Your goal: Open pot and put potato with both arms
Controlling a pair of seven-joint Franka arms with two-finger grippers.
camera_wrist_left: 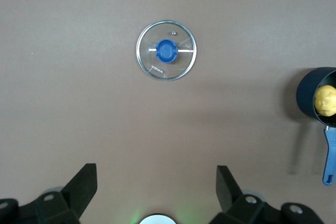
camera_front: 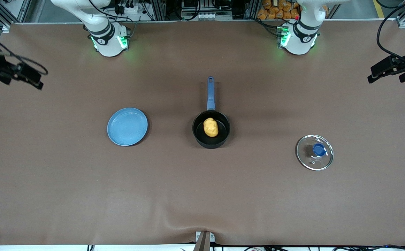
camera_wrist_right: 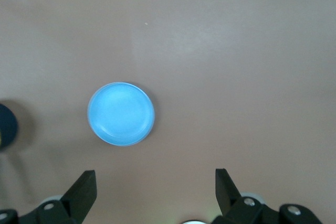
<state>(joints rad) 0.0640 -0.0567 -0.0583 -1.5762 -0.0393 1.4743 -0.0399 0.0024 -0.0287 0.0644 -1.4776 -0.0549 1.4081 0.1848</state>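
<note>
Resting inside the open pot [camera_front: 211, 129] at the middle of the brown surface [camera_front: 202, 195], the potato [camera_front: 210, 127] lies on the black bottom, a yellow-orange lump much smaller than the pot's mouth. The pot's straight blue handle [camera_front: 210, 93] points away from the front camera, toward the robots' bases. The glass lid [camera_front: 314, 152] is off the pot and lies flat on the surface, well apart from it toward the left arm's end and a little nearer the front camera, its blue knob [camera_front: 318, 150] facing up inside the metal rim. A flat blue plate [camera_front: 127, 126] sits bare on the surface toward the right arm's end, about level with the pot and well apart from it.

Both arms are drawn back to the ends of the surface, up in the air. The left hand [camera_wrist_left: 156, 190] hangs over the left arm's end, its two black fingers [camera_wrist_left: 84, 187] spread wide with nothing between them; its wrist view looks down on the lid [camera_wrist_left: 166, 50], with the pot [camera_wrist_left: 317, 97] and potato [camera_wrist_left: 325, 100] at the frame's edge. The right hand [camera_wrist_right: 155, 190] hangs over the right arm's end, its fingers [camera_wrist_right: 83, 190] likewise spread wide and holding nothing; its wrist view looks down on the plate [camera_wrist_right: 121, 113], with a dark sliver of the pot [camera_wrist_right: 7, 126] at the frame's edge.
</note>
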